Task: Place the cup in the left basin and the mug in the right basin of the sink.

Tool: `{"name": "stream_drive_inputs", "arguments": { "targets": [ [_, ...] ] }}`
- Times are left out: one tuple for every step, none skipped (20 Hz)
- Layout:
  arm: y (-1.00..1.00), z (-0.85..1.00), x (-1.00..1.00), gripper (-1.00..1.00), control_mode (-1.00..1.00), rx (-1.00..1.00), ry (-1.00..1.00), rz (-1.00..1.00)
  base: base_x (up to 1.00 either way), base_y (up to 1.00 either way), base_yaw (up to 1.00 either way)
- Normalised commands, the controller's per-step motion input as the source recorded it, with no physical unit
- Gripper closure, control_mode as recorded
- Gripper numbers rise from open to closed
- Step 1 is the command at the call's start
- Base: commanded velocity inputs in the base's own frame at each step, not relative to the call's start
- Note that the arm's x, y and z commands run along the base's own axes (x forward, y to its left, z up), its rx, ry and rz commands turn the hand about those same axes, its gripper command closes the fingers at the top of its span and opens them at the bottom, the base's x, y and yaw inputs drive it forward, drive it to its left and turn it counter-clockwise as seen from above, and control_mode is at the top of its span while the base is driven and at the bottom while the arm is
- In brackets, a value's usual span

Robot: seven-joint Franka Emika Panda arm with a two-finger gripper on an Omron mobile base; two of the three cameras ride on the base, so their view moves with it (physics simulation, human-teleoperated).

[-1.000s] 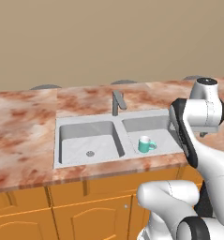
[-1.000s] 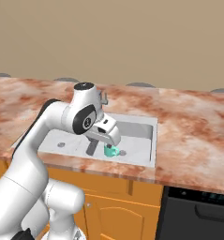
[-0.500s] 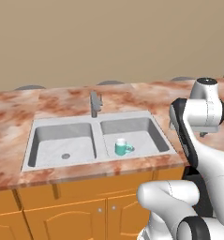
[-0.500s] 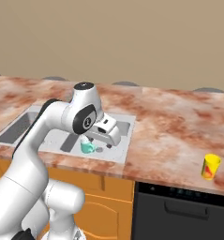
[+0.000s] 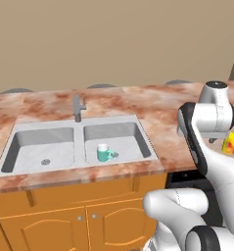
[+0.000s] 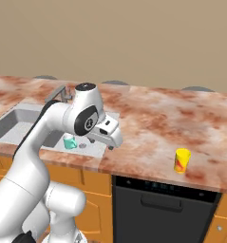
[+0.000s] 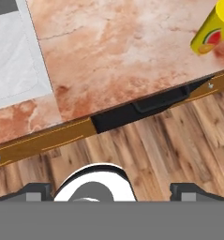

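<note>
Yellow cup on the counter, teal mug in the right basin.
I see the small yellow handleless cup (image 6: 182, 160) upright on the marbled reddish counter (image 6: 148, 118), well right of the grey double sink (image 5: 20, 164); the teal-green handled mug (image 5: 104, 153) stands in its right basin (image 5: 130, 142). My tool (image 6: 111, 141) hangs over the counter, fingers spread apart, holding nothing.

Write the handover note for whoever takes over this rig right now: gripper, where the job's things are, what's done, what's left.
Gripper: open, empty, held above the counter's front edge, right of the sink.
Mug: upright in the right basin. That half is done.
Cup: upright on the marble counter, well right of the sink, near the front edge above the dark appliance; apart from the gripper.
Left basin: holds nothing but its drain.
Left: grasp the cup, carry it past the mug and set it in the left basin.
</note>
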Motion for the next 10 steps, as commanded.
{"name": "stream_drive_inputs", "arguments": {
  "targets": [
    [0.00,0.00,0.00,-1.00,1.00,0.00,0.00,0.00,-0.24,-0.42,0.00],
    [0.00,0.00,0.00,-1.00,1.00,0.00,0.00,0.00,-0.23,-0.48,0.01],
    [0.00,0.00,0.00,-1.00,1.00,0.00,0.00,0.00,-0.23,-0.47,0.05],
    [0.00,0.00,0.00,-1.00,1.00,0.00,0.00,0.00,-0.21,-0.42,0.05],
    [0.00,0.00,0.00,-1.00,1.00,0.00,0.00,0.00,-0.17,-0.39,0.06],
    [0.00,0.00,0.00,-1.00,1.00,0.00,0.00,0.00,-0.12,-0.38,0.07],
    [0.00,0.00,0.00,-1.00,1.00,0.00,0.00,0.00,-0.07,-0.30,0.07],
    [0.00,0.00,0.00,-1.00,1.00,0.00,0.00,0.00,-0.04,-0.32,0.04],
    [0.00,0.00,0.00,-1.00,1.00,0.00,0.00,0.00,-0.03,-0.33,0.03],
    [0.00,0.00,0.00,-1.00,1.00,0.00,0.00,0.00,0.00,-0.29,0.02]
  ]
}}
